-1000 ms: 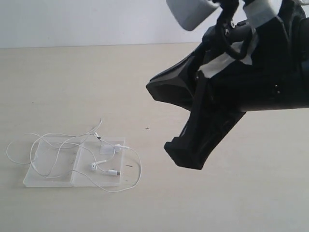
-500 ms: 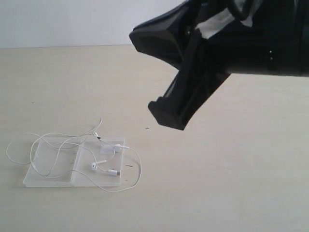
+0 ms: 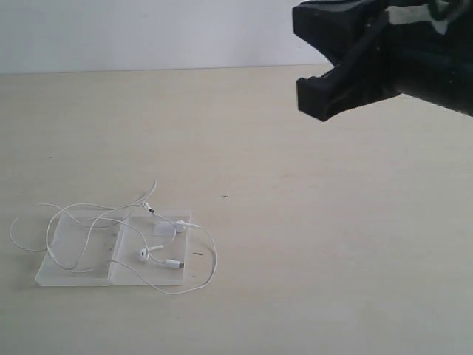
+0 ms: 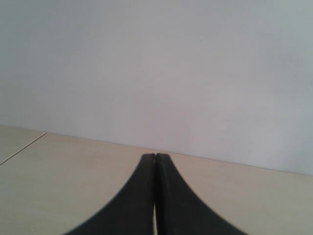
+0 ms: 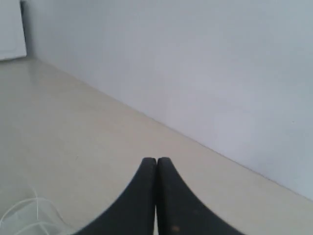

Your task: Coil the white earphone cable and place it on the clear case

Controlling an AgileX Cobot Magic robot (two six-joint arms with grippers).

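The white earphone cable (image 3: 140, 254) lies in loose loops across the clear case (image 3: 74, 275) at the lower left of the exterior view. Part of the wire spills onto the table on both sides, and one earbud and the plug rest on the case's right half. A bit of the cable (image 5: 22, 216) shows at the edge of the right wrist view. My right gripper (image 3: 318, 74) hangs high at the upper right, far from the case, shut and empty (image 5: 156, 159). My left gripper (image 4: 155, 155) is shut and empty, and is out of the exterior view.
The case lies on a pale beige table (image 3: 310, 244) with a light wall (image 3: 148, 33) behind its far edge. A white box-like object stands at the upper left of the right wrist view.
The right arm has swung up and to the right, away from the middle of the table. The cable and case have not moved.
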